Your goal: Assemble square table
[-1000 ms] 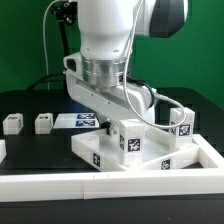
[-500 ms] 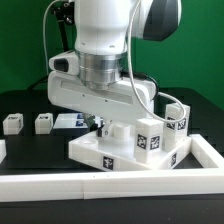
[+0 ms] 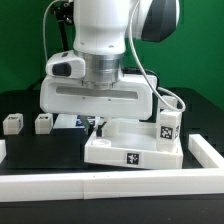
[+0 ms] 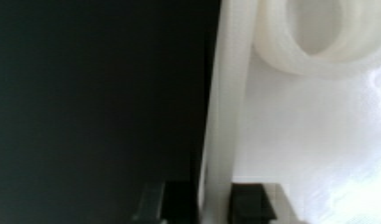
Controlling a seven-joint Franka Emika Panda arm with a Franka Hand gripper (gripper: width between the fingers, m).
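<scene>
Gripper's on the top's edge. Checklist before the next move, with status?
1. Gripper shut on the edge of the top: ok.
2. Leg upright on the top's corner, at the exterior view's right: ok.
3. That leg fully seated: cannot tell.
4. Loose legs apart from the top, at the exterior view's left: ok.
5. Top touching the rail: cannot tell.
6. Other corners of the top: hidden by the arm, cannot tell.

one table top (image 3: pixel 120 150), four legs (image 3: pixel 12 124)
</scene>
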